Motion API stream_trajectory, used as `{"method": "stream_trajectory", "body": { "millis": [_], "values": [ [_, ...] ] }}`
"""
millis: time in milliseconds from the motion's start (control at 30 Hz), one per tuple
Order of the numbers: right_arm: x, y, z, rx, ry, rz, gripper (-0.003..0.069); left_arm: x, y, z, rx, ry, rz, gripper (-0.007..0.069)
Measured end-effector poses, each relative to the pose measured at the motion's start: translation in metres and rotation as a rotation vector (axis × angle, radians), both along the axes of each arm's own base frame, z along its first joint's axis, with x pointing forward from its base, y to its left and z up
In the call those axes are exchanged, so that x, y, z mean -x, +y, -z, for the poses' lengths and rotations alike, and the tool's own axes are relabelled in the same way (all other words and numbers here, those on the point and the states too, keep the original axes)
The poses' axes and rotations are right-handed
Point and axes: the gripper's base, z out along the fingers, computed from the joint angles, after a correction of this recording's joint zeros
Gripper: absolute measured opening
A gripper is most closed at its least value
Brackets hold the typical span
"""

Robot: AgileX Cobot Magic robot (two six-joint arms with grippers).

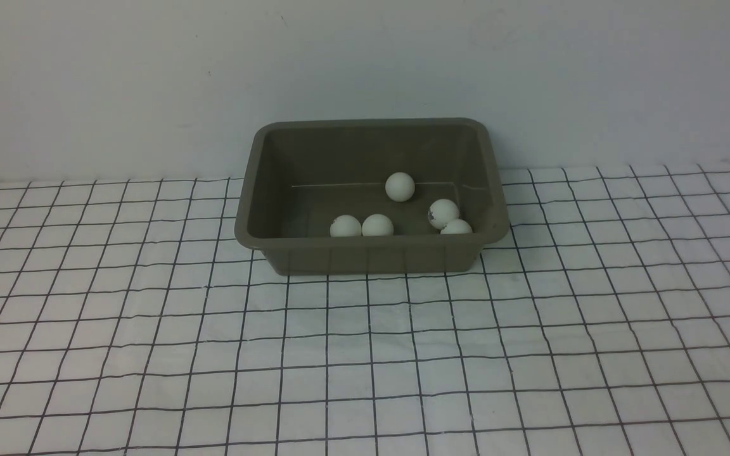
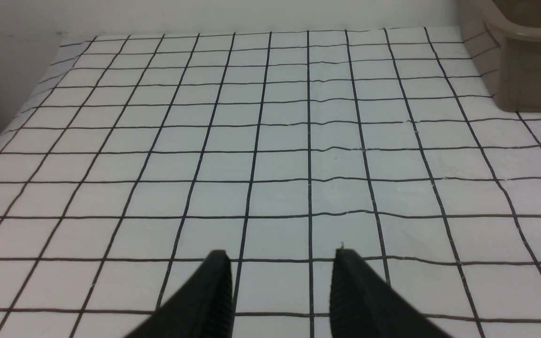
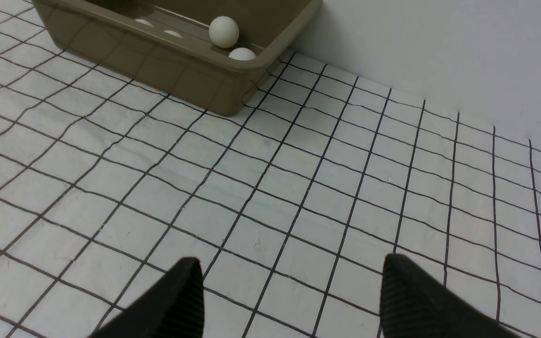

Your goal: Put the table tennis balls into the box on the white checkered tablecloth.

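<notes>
- Since all five table tennis balls [image 1: 400,187] lie inside the box [image 1: 371,256], the placing work appears complete as far as the pictures show.
- Ball positions, front view: one sits toward the back of the box floor; two lie side by side against the near wall, touching or nearly so; two more sit close together in the near right corner, one bearing a small dark mark.
- The box stands upright on the white checkered tablecloth [image 1: 365,354], near the back wall.
- No ball is visible on the cloth in any view; none remains to be collected, judging from what is shown.
- Left gripper [image 2: 281,263]: jaws apart, nothing between them, over bare cloth, well clear of the box.
- Right gripper [image 3: 291,270]: jaws spread wide and empty, over bare cloth, the box corner ahead and apart from it.
- Neither arm shows in the front view beyond a dark sliver at each lower corner.
- Assessment: nothing is left but for the arms to rest.
</notes>
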Motion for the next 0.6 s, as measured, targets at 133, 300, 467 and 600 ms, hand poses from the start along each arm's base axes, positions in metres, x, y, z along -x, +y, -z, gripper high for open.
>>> {"method": "stream_trajectory", "body": {
  "millis": [133, 300, 467, 600],
  "values": [
    [0.0, 0.0, 0.0, 0.0, 0.0, 0.0, 0.0461, 0.0, 0.0, 0.0, 0.0, 0.0, 0.0, 0.0268],
    [0.0, 0.0, 0.0, 0.0, 0.0, 0.0, 0.0461, 0.0, 0.0, 0.0, 0.0, 0.0, 0.0, 0.0268],
    [0.0, 0.0, 0.0, 0.0, 0.0, 0.0, 0.0461, 0.0, 0.0, 0.0, 0.0, 0.0, 0.0, 0.0268],
    [-0.0006, -0.0012, 0.0005, 0.019, -0.007, 0.007, 0.0461, 0.0, 0.0, 0.0, 0.0, 0.0, 0.0, 0.0268]
  ]
}}
